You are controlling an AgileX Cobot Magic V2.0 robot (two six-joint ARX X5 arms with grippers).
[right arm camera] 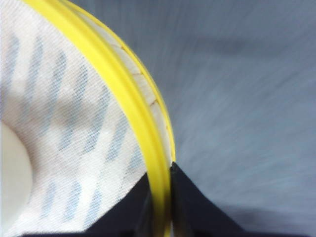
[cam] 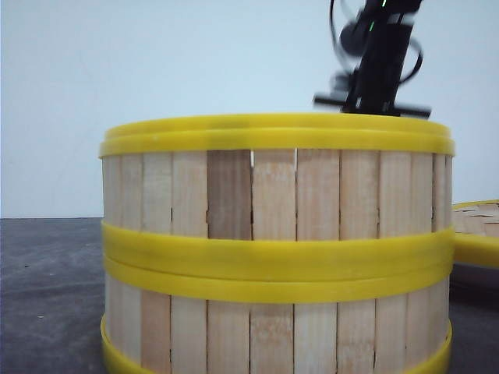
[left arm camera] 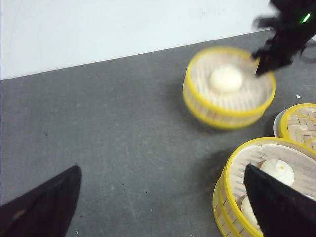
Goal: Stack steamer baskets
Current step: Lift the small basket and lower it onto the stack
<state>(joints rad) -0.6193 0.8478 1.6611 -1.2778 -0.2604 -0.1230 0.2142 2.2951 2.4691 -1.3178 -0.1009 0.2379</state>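
Two steamer baskets stacked (cam: pixel 277 249) fill the front view close to the camera, upper one sitting on lower, yellow rims meeting mid-height, pale slats all round. Dark grey tabletop (left arm camera: pixel 123 128) under everything, white wall behind. Same stack (left arm camera: pixel 269 190) shows in the left wrist view at the near edge, open-topped, white buns (left arm camera: pixel 277 171) inside on a pale liner.

Third basket, a single steamer basket (left arm camera: pixel 229 88), sits well apart from the stack toward the wall, blurred, one white bun (left arm camera: pixel 226 78) in its middle. Right gripper (right arm camera: pixel 161 197) is clamped on this basket's rim: in the right wrist view the two dark fingers (right arm camera: pixel 192 207) pinch the yellow ring between them, one inside, one outside the wall. Basket's liner (right arm camera: pixel 74 123) is white cloth with faint blue-grey dashes; the bun shows at the frame edge. Right arm (cam: pixel 378 58) appears blurred above and behind the stack in the front view; cannot tell from any view whether the basket is resting on the table or lifted.

Woven bamboo lid or basket (left arm camera: pixel 300 121) with a yellow rim lies just beside the stack, over a white dish edge (left arm camera: pixel 277 123); also peeks at the right edge of the front view.

Left gripper (left arm camera: pixel 163 207) hangs over bare tabletop, fingers (left arm camera: pixel 44 205) spread wide, gripping nothing, one finger overlapping the stack in view.
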